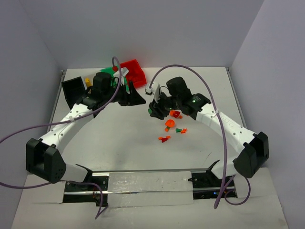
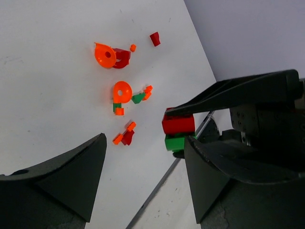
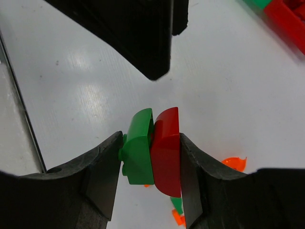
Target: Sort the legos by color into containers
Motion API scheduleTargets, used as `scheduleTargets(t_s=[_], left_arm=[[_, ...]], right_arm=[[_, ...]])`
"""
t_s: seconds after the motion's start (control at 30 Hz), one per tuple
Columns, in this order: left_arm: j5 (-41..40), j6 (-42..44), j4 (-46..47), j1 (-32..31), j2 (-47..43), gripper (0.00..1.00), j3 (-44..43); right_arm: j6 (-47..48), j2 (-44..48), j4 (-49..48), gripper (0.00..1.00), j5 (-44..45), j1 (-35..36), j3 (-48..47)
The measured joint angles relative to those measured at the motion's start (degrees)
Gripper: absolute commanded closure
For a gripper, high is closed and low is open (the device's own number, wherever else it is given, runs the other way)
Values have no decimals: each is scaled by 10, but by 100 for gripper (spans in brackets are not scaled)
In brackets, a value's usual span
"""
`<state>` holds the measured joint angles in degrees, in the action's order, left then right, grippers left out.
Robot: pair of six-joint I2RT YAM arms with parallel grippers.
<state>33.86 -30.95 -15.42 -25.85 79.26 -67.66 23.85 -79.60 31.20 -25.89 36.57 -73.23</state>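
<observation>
Red and green are locked together here. Your right gripper (image 3: 150,152) is closed narrow on a green brick (image 3: 138,148) and a red brick (image 3: 166,150) joined face to face, one finger against each. It holds the pair up off the table (image 3: 71,95).

That explains the pose. The two colours belong in different containers, so in my judgement the pair has to be pulled apart before either goes anywhere, and one claw alone cannot do that.

Your left gripper (image 1: 132,98) is spread wide and empty, aimed across at the right one. In the left wrist view the joined bricks sit just beside one of its fingers (image 2: 224,186), not yet between the two.

The next move looks like bringing the left claw onto one brick only. Note that the right fingers press on both outer faces, which squeezes the bricks together rather than apart. You will probably need a regrip.

The other legos lie loose on the table under the right gripper: an orange disc (image 2: 105,55) and small red, green and orange bits.

The red bin (image 1: 138,76) and the green bin (image 1: 108,70) stand at the far edge behind the left arm, near enough for each brick once it is freed. A slip now would likely drop the pair into the loose pile.
</observation>
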Motion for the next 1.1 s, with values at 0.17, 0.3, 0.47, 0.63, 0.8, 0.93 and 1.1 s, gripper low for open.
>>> scheduleTargets(t_s=[0.17, 0.3, 0.47, 0.63, 0.8, 0.93, 1.1], left_arm=[[3, -23, 3, -3, 10, 25, -3], [9, -30, 5, -15, 12, 25, -6], [21, -33, 14, -31, 12, 24, -5], [20, -31, 19, -36, 16, 27, -5], [25, -34, 29, -41, 27, 31, -5], [37, -41, 37, -42, 36, 36, -2], [60, -52, 52, -43, 48, 45, -1]], right_arm=[[-40, -21, -17, 56, 36, 29, -15], [-54, -29, -23, 56, 67, 40, -29], [-63, -36, -28, 56, 95, 48, -40], [-65, -36, -24, 56, 106, 52, -40], [-65, -36, -15, 56, 115, 53, -40], [-65, -36, -10, 56, 120, 54, -40], [-67, -36, -7, 56, 130, 57, -40]])
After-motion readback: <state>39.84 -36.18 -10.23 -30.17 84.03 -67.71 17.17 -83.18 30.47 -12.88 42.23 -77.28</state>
